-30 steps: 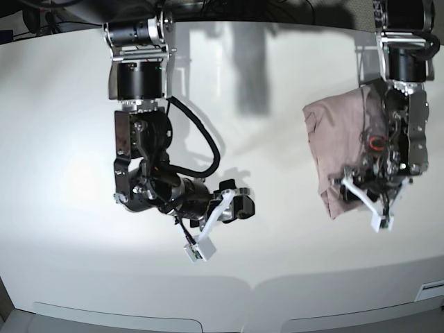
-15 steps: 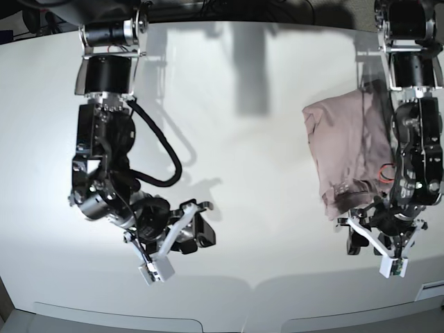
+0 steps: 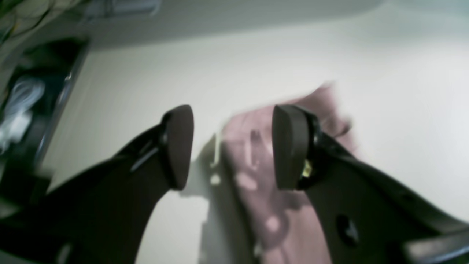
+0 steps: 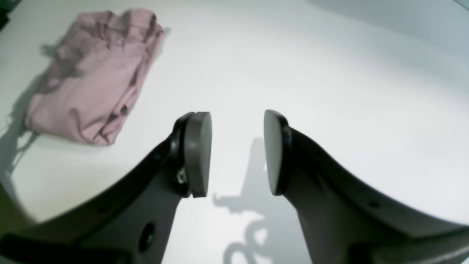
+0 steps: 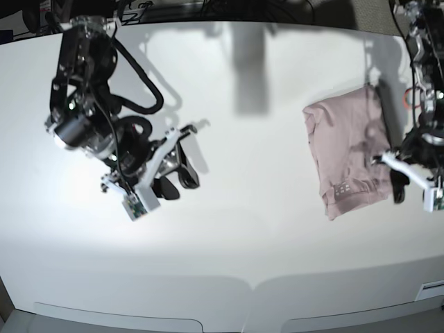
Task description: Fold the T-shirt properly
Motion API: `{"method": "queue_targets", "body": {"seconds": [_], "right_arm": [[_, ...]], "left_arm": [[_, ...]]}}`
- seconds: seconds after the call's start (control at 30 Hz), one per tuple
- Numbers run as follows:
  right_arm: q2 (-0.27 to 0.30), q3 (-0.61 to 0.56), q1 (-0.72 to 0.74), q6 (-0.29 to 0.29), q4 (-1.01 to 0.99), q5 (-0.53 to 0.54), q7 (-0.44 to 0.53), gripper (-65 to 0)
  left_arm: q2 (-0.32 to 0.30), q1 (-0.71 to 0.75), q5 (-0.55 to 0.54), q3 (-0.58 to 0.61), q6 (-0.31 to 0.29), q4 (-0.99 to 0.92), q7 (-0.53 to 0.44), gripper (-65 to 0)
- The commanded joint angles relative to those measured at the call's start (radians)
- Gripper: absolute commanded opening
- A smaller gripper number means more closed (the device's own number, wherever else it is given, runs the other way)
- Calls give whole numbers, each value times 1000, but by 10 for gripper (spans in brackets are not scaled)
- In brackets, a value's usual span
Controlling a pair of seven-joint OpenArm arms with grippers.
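White and evenly lit, the counter (image 5: 263, 229) fills my overhead view, with dark clutter only along its far edge. From my seat the dusty-pink, wrinkled cotton T-shirt (image 5: 350, 156) lies folded into a compact, roughly rectangular bundle on the right side of that view, flat on the counter, with a few small white marks near its lower edge. My right wrist camera shows the same bundle (image 4: 91, 77) off to the upper left, lying alone with its shadow beside it.

My left gripper (image 5: 415, 186) hangs just beside the shirt's right-hand lower corner in the overhead view. Through the left wrist camera, which is blurred, its two dark pads (image 3: 289, 146) stand well apart with bare space between them, and the pink cloth (image 3: 256, 176) shows through that gap, lying on the counter beyond; I cannot tell whether a fingertip touches the fabric.

My right gripper (image 5: 163, 177) sits well apart from the shirt, over the left half of the counter. Its grey pads (image 4: 199, 154) are apart too, nothing between them but white surface and the arm's own shadow.
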Motion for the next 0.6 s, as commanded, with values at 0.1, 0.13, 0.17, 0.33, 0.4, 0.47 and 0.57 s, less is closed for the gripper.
{"method": "queue_targets", "body": {"seconds": [0.1, 0.13, 0.17, 0.33, 0.4, 0.47, 0.57], "right_arm": [[3, 100, -114, 4, 116, 90, -6, -409], [3, 130, -148, 4, 137, 104, -7, -409], [3, 161, -183, 4, 156, 120, -13, -409], [3, 299, -349, 4, 241, 239, -76, -409], [3, 347, -412, 4, 277, 270, -88, -409], [3, 388, -472, 4, 314, 271, -92, -409], [3, 442, -554, 4, 315, 272, -100, -409]], "left_arm": [[-10, 125, -1, -84, 2, 66, -21, -315], [-10, 158, -2, -96, 2, 78, -24, -315], [-10, 188, -14, -105, 2, 87, -24, -315], [-10, 325, -68, -110, 2, 96, -34, -315], [-10, 366, -65, -110, 2, 97, -42, -315], [-10, 400, -61, -110, 2, 101, -41, -315], [-10, 453, -61, -110, 2, 129, -37, -315]]}}
